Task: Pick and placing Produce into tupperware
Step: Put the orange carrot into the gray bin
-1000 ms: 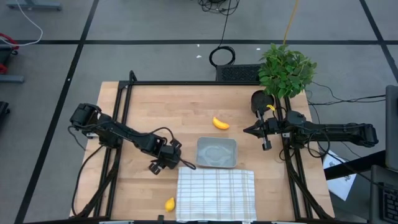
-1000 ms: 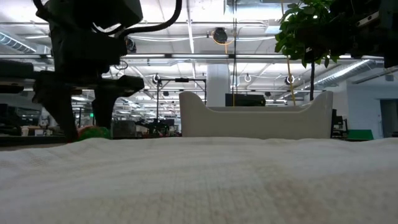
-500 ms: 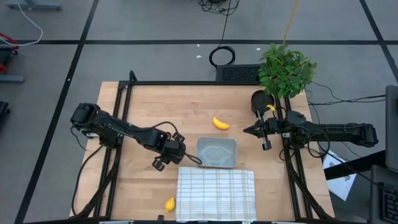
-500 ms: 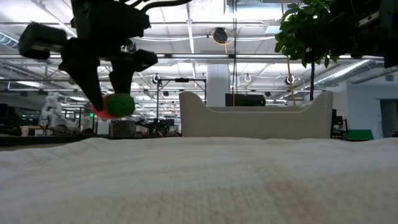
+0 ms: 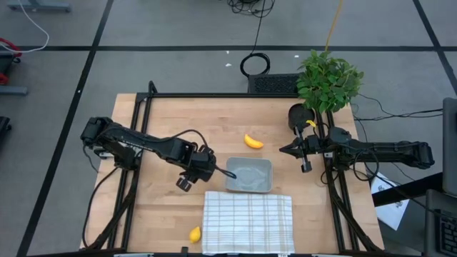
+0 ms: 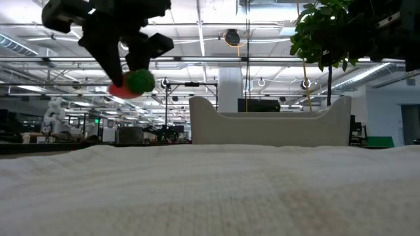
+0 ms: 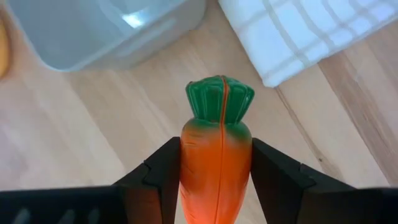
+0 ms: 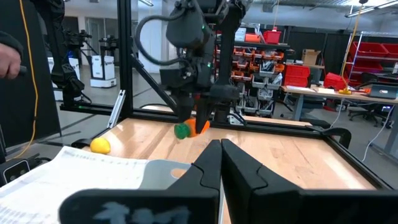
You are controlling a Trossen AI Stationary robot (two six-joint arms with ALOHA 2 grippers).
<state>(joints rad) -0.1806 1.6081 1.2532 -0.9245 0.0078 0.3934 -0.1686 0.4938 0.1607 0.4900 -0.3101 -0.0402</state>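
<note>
White checked cloth [image 5: 248, 222] (front edge), leafy potted plant [image 5: 328, 80], wooden table [image 5: 193, 121]

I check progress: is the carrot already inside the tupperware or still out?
Out. The left gripper holds the carrot above the wood, beside the tupperware, which looks empty.

Three produce pieces [image 5: 253, 141], one tupperware [image 5: 249, 175]

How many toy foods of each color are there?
Yellow: 2, the banana and the lemon piece
Orange: 1, the carrot in the left claw
Total: 3
</note>
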